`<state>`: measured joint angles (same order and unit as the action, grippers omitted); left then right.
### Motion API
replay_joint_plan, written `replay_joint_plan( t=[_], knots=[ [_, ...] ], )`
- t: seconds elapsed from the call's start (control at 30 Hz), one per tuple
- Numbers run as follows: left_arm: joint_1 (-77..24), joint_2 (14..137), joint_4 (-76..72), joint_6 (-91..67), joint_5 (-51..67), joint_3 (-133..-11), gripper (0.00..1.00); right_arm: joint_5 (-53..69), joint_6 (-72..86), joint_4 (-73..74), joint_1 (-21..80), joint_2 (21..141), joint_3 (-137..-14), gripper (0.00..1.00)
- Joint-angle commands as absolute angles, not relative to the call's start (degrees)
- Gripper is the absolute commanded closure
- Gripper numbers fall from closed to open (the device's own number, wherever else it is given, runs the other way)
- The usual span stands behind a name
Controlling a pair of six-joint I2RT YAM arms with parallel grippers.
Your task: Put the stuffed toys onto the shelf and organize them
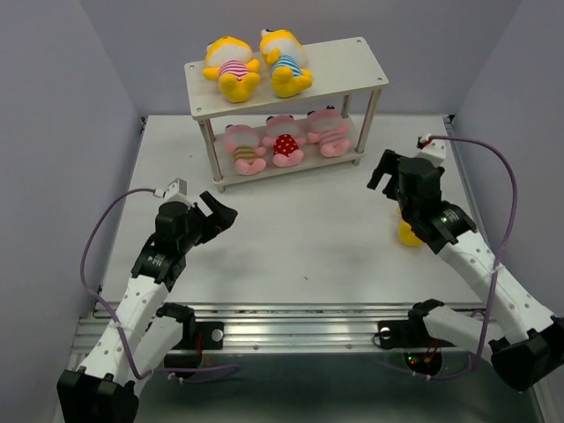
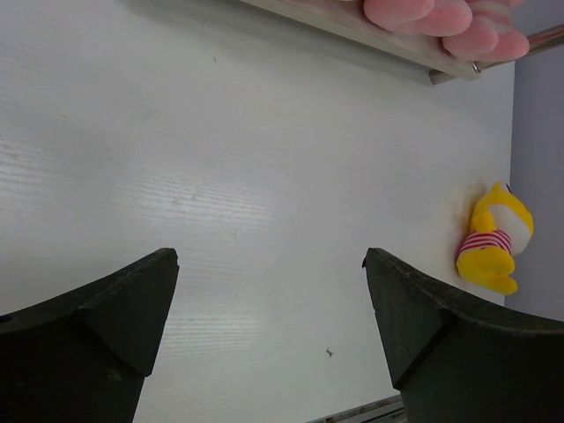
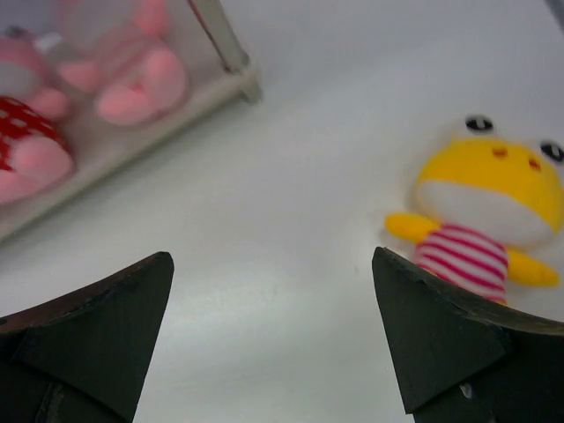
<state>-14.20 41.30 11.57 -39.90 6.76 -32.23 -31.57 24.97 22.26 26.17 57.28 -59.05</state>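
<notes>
My right gripper point(image 3: 269, 264) is spread wide and empty, and so is my left gripper point(image 2: 269, 260), which hangs over the bare table point(image 1: 291, 229). Five toys are already on the shelf point(image 1: 344, 66): two yellow on top, three pink below. The last yellow toy point(image 3: 485, 211) lies on the table off to the side of my right fingers, not between them. If I close now I expect to catch only its arm, or nothing. In the overhead view my own arm half hides it, so I could nudge it toward the side wall. Later, setting it on the free end of the top board could bump the blue-striped toy point(image 1: 284, 63) or jolt the shelf.
</notes>
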Motion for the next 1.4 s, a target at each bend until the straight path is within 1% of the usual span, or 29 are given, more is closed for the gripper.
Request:
replay_joint_plan(
  t=[0.0, 0.1, 0.23, 0.37, 0.5, 0.6, 0.63, 0.7, 0.9, 1.03, 1.2, 1.23, 1.3, 1.33, 1.37],
  knots=[
    [-14.50, 41.22, 7.13, -39.02, 8.87, -30.68, 0.01, -40.60, 40.94, 42.06, 26.19, 60.46, -55.73, 0.00],
    [-14.50, 41.66, 6.42, -38.94, 9.75, -30.41, 0.01, -41.31, 43.76, 44.56, 25.58, 62.57, -54.59, 0.00],
    [-14.50, 41.84, 6.42, -38.67, 9.84, -30.67, 0.01, -39.20, 44.83, 43.60, 22.95, 67.13, -52.47, 0.00],
    [-14.50, 41.49, 6.50, -38.67, 9.67, -30.59, 0.01, -33.68, 40.26, 39.30, 18.11, 72.75, -50.37, 0.00],
    [-14.41, 41.13, 6.77, -38.67, 9.49, -30.41, 0.01, -31.47, 38.67, 34.55, 15.29, 75.05, -47.64, 0.01],
    [-14.50, 41.04, 6.59, -38.85, 9.40, -30.23, 0.01, -31.47, 37.01, 31.30, 13.89, 76.20, -46.50, 0.11],
    [-14.41, 41.04, 6.50, -38.76, 9.58, -30.32, 0.01, -31.46, 36.74, 29.90, 13.89, 76.46, -46.06, 0.20],
    [-14.50, 41.48, 6.85, -38.67, 9.49, -30.67, 0.01, -32.08, 36.47, 28.92, 13.27, 77.08, -45.27, 0.28],
    [-14.50, 41.75, 6.59, -38.76, 9.32, -30.50, 0.01, -33.92, 36.39, 28.74, 12.75, 77.08, -44.91, 0.30],
    [-14.41, 41.92, 6.59, -38.67, 9.58, -30.59, 0.01, -34.80, 36.83, 28.74, 12.74, 77.17, -45.17, 0.34],
    [-14.50, 42.01, 6.68, -38.76, 9.58, -30.59, 0.01, -37.08, 37.44, 29.62, 12.22, 78.22, -45.70, 0.34],
    [-14.50, 42.01, 6.68, -38.76, 9.67, -30.59, 0.01, -37.44, 37.53, 29.62, 11.69, 78.40, -45.70, 0.36],
    [-14.50, 41.84, 6.68, -38.76, 9.67, -30.67, 0.01, -37.79, 37.88, 29.62, 11.69, 78.57, -45.97, 0.43],
    [-14.50, 41.84, 6.68, -38.76, 9.67, -30.59, 0.01, -37.88, 37.88, 29.71, 11.69, 78.66, -46.05, 0.49],
    [-14.41, 41.92, 6.68, -38.76, 9.58, -30.59, 0.01, -38.14, 37.97, 29.62, 11.69, 78.66, -46.32, 0.51]
  ],
)
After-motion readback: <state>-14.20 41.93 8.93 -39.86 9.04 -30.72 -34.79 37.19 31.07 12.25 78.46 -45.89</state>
